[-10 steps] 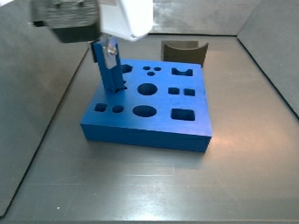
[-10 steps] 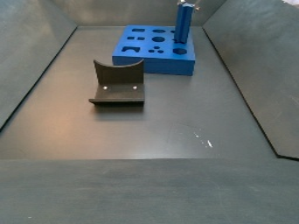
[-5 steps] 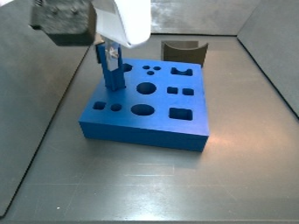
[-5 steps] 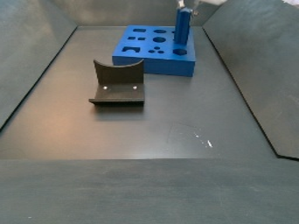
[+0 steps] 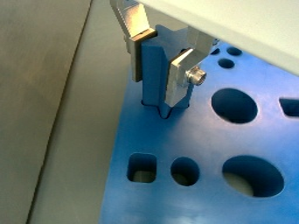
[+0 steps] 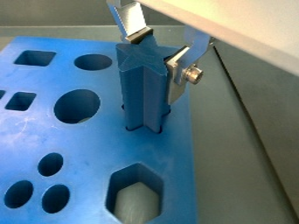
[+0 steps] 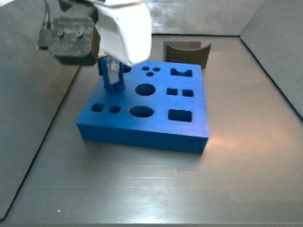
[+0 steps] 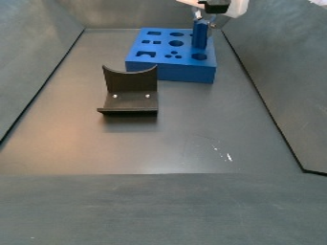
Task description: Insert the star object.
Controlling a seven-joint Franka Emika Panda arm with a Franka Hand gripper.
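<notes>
One star object [image 6: 142, 83] is being held upright between the gripper [image 6: 156, 54] plates | lower end is sitting in its blue block [image 7: 160, 120] hole, upper left in a side view | vertical hold is being used so it slides straight.

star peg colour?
Bright blue, same as the block; the star object shows best in a wrist view.

Star object [image 6: 145, 86]: matt blue plastic with ridged sides, standing in the matt blue block [image 6: 70, 149]. Gripper [image 6: 156, 48] above the block had flat, bright silver metal fingers [image 5: 181, 73]. Floor [image 8: 166, 144] around the block looked like dull, faintly sheened grey metal.
</notes>
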